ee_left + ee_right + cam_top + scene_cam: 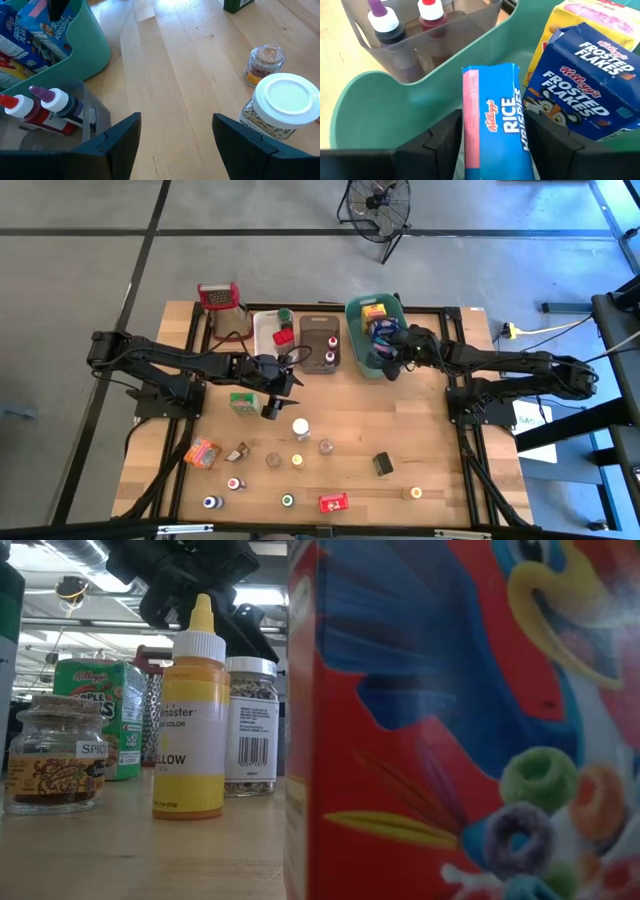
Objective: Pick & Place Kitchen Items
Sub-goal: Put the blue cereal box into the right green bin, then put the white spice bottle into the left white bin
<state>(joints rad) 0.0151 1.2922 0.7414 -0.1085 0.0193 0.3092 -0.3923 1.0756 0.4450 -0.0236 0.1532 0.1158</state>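
A: Where was the right gripper (492, 132)?

B: Over the teal bin (360, 345), upper middle of the high view. In its wrist picture the Rice Krispies box (495, 125) stood between the two fingers, inside the bin beside a Frosted Flakes box (582, 92). The jaws flanked the box closely; I could not tell whether they pressed it or had let go.

A: And the left gripper (175, 135)?

B: Left of centre in the high view, near the brown bin (318, 342). Its jaws stood apart with only bare table (180, 70) between them. The white-lidded jar (280, 105) sat just beside one finger, a small spice jar (262, 62) behind it.

A: The rest of the kitchen items?

B: Two squeeze bottles, purple-capped (57, 102) and red-capped (20, 110), lay in the brown bin. Others were scattered across the lower half of the table, including a red cereal box (334, 502) at the bottom centre and a green cereal box (243, 402) near the left gripper. The low view showed a yellow colouring bottle (192, 720) upright.
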